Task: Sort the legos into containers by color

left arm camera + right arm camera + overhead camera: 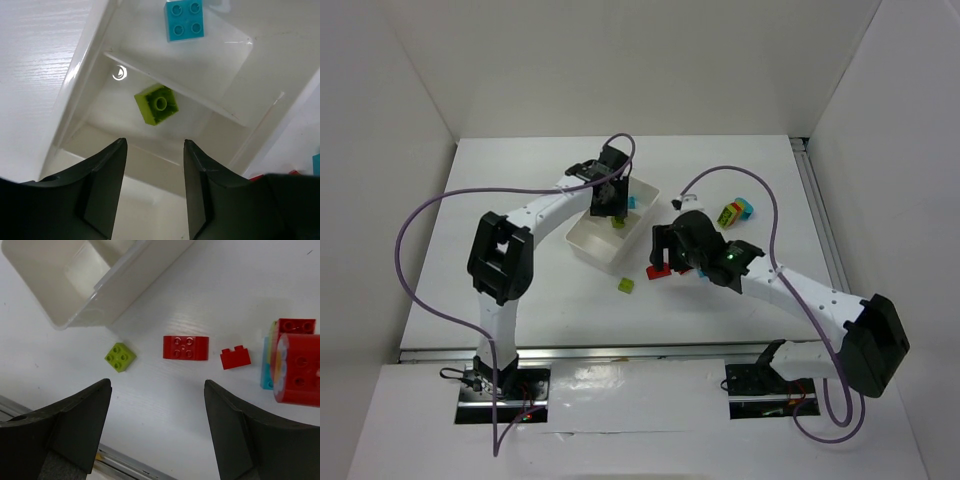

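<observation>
My left claw (155,146) hangs above the white tray (82,70) with its jaws apart and nothing gripped. Just beyond its fingertips (117,150) lies the middle compartment, where one green brick (156,103) rests flat, up against the far thin divider but clear of the side walls. One cyan brick (185,19) lies in the compartment beyond the far divider. The tray sits diagonally on the table (520,160), with bare surface along its left long wall. My right claw (157,385) hovers over the table to the right of the tray, jaws wide apart and holding nothing. Between its fingers (80,415), the surface carries three loose pieces in a row. These are a second green brick (120,357) near the tray's corner (75,310) but not touching it, a rounded red brick (185,347), and a small red brick (235,358). Bare table separates each piece from its neighbour, so no edges touch. A stack of red and cyan bricks (295,365) stands at the right margin, near the small red brick but apart from it, and the frame cuts part of it off. The table's front edge (120,460) runs close below the row. In the top view, a multicolour stack (734,212) stands alone farther back, well apart from the tray.
</observation>
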Controlling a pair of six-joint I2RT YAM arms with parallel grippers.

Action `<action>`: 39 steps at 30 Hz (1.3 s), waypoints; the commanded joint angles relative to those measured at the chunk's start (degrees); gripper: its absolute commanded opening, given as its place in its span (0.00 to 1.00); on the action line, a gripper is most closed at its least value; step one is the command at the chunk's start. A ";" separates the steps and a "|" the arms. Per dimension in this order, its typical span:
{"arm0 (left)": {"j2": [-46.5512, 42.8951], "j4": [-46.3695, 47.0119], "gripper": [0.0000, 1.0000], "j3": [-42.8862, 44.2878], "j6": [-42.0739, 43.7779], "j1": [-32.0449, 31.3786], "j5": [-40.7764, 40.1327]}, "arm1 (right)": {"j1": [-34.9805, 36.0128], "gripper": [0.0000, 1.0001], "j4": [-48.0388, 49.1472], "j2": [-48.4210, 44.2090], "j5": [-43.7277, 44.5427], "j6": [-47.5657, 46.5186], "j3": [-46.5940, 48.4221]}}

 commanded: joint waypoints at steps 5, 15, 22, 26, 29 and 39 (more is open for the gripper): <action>-7.98 -4.70 0.63 4.94 2.38 0.47 -2.22 | 5.04 0.82 7.52 4.48 -3.29 -1.79 -1.01; -23.89 -6.91 0.63 -1.46 1.33 6.71 -9.25 | 10.68 0.92 8.05 22.24 -3.99 -13.58 6.63; -27.85 -5.06 0.63 -7.54 1.32 10.14 -8.02 | 11.73 0.85 12.88 27.17 -5.22 -14.10 7.16; -28.38 -5.06 0.63 -8.06 0.80 10.67 -7.50 | 11.73 0.76 14.90 30.41 -5.75 -14.63 7.69; -27.85 -5.06 0.63 -8.06 0.80 10.67 -6.88 | 11.73 0.68 15.52 31.13 -5.75 -15.15 8.22; -28.37 -5.06 0.63 -8.06 1.85 11.20 -6.88 | 13.58 0.38 9.21 19.65 1.62 -13.58 7.60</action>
